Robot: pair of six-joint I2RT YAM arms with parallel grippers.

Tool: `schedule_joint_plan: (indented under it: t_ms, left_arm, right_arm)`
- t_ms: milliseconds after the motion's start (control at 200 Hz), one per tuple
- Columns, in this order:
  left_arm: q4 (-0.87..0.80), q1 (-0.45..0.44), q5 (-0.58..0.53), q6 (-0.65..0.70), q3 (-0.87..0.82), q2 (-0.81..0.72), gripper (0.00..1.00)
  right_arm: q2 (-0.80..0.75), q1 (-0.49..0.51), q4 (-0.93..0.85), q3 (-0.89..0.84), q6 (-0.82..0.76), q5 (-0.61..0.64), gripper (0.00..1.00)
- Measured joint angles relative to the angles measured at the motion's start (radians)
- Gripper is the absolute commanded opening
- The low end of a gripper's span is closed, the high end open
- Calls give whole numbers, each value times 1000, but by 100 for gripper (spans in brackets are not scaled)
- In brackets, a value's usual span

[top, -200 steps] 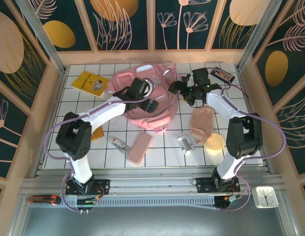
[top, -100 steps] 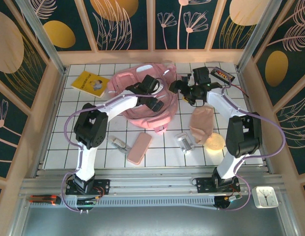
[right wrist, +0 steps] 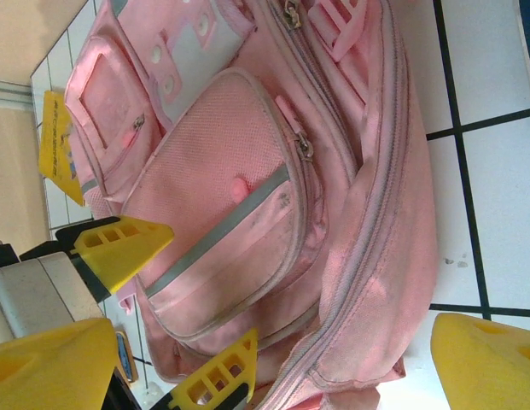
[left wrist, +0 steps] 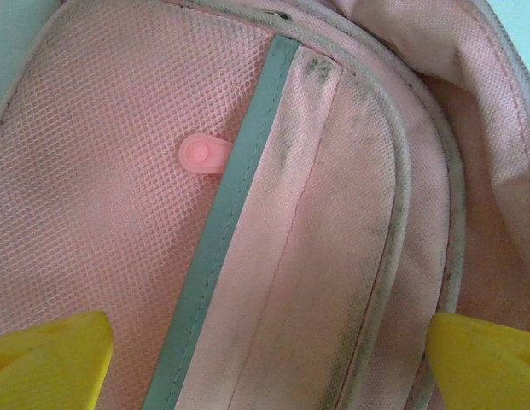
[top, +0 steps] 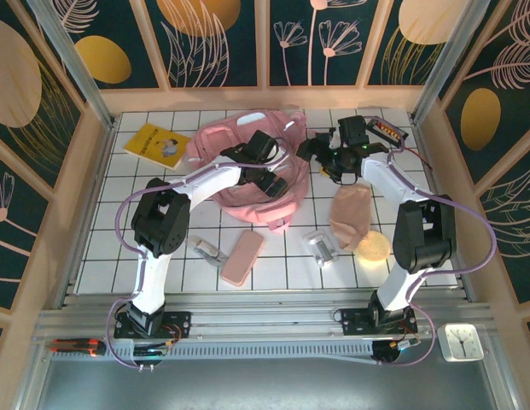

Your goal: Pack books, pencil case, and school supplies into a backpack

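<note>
One pale pink backpack [right wrist: 273, 196] lies flat, seams scuffed grey

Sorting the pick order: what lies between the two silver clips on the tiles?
The pencil case, close beside the left clip, in the top view.

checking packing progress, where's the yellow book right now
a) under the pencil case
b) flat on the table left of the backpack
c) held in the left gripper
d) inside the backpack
b: the yellow book lies flat in the open on the table, at its far left beside the backpack.
</note>
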Motion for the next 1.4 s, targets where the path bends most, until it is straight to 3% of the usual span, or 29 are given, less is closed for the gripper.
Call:
schedule_joint_plan:
  t_ms: [260,355,435,525,605,911,1111,1281,1396]
  left_arm:
    - [-1,0,-19,-11,19,80,81]
    - [-8,0,-31,-16,30,83,71]
    - [-17,-1,-27,-17,37,84,54]
    - [-22,-7,-17,-18,42,84,22]
    - [-23,-10,-20,-16,43,84,0]
    - [-35,-9,-19,-16,43,56,0]
    - [-60,0,-18,-11,22,-44,0]
    - [-44,7,-16,43,-129,-212,0]
    - [11,8,-45,122,-307,-354,0]
  right_arm:
    - [0,0,0,0,0,0,95]
    - [0,0,0,0,0,1,95]
    - [0,0,0,0,0,1,95]
    - [0,0,0,0,0,2,95]
    - [0,0,0,-2,0,2,95]
    - [-8,0,0,-35,0,15,95]
    - [-60,-11,11,-48,-5,35,95]
    - [-118,-17,92,-96,-59,50,96]
    - [-195,-17,264,-225,-185,52,94]
